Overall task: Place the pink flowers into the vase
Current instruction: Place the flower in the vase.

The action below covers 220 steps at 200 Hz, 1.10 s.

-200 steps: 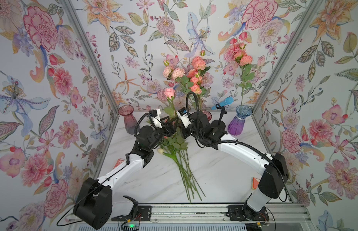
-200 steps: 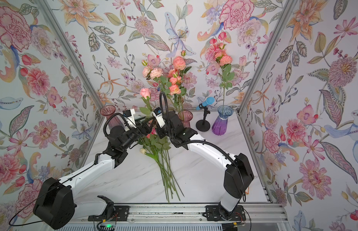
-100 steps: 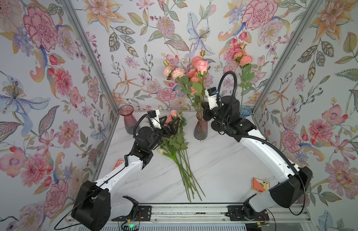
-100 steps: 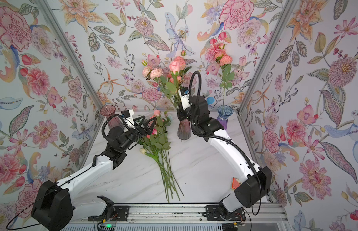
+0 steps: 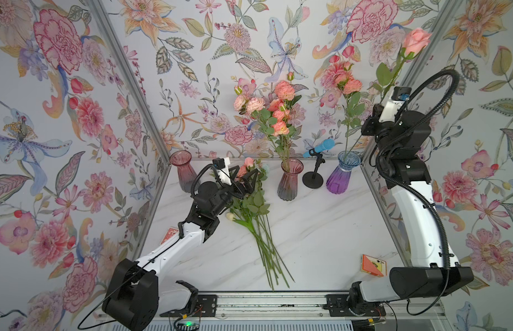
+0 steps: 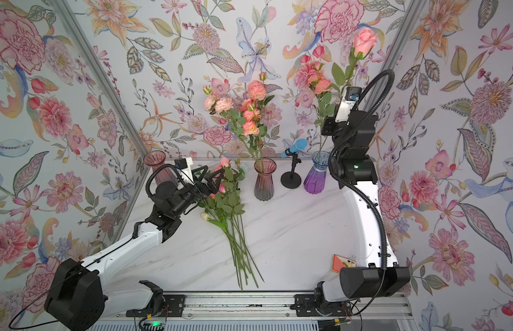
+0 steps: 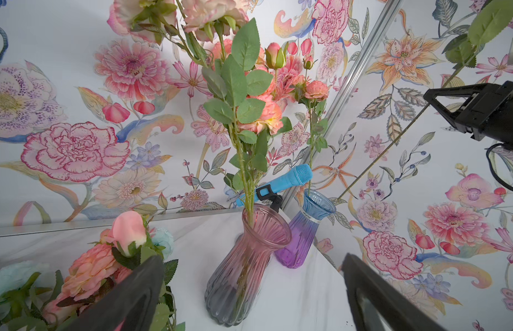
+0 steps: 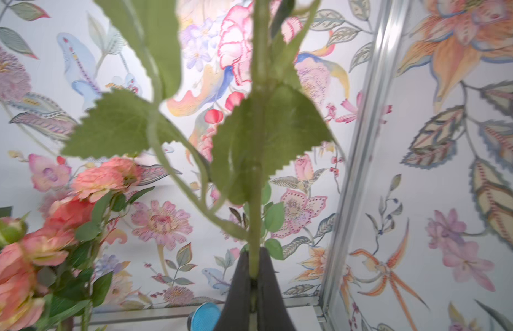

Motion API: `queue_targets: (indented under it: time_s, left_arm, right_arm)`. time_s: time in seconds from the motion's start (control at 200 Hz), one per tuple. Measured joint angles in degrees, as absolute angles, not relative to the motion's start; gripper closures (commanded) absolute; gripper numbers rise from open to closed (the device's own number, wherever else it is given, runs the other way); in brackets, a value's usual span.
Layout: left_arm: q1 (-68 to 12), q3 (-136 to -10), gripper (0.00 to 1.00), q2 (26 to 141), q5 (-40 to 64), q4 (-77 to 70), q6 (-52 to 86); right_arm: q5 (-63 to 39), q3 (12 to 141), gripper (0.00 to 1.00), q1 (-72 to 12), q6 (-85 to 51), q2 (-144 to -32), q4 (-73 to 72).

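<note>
The right gripper [image 8: 253, 255] pinches a long-stemmed pink rose [image 5: 415, 40] upright over the white marble bench's [image 5: 321, 229] back right corner, seemingly to feed the blue-purple glass vase [image 5: 342, 176]. The left gripper [image 5: 245, 177] gapes above the lying pink bunch [image 5: 251, 200].

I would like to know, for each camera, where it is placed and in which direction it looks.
Top views: high at the front, looking down toward the back wall; left arm, right arm and marble table show.
Left wrist: behind the open left gripper, facing the pink vase; its two fingers show.
Right wrist: behind the right gripper, shut on the pink rose stem, looking up along it.
Shared: the blue microphone, in left wrist and both top views.
</note>
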State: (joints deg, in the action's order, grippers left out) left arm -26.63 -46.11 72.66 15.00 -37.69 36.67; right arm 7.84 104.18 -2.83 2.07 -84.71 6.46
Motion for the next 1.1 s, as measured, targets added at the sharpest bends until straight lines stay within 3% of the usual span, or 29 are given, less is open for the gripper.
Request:
queue_targets:
  time_s: [0.43,0.921,1.101]
  left_arm:
    - [-26.6,-46.2,0.00,72.7,14.7,-36.1,33.5]
    - [-26.6,-46.9,0.00,73.1,14.5,-35.6,31.9]
    - [-26.6,-46.9,0.00,73.1,14.5,-35.5,31.9]
  right_arm:
    - [7.5,110.0,1.00,1.3,1.4,-99.1,2.7]
    - [4.9,93.8,0.97,2.3,-1.6,-102.0,-2.1]
    - [4.9,89.8,0.85,2.3,-3.4,-102.9,-2.4]
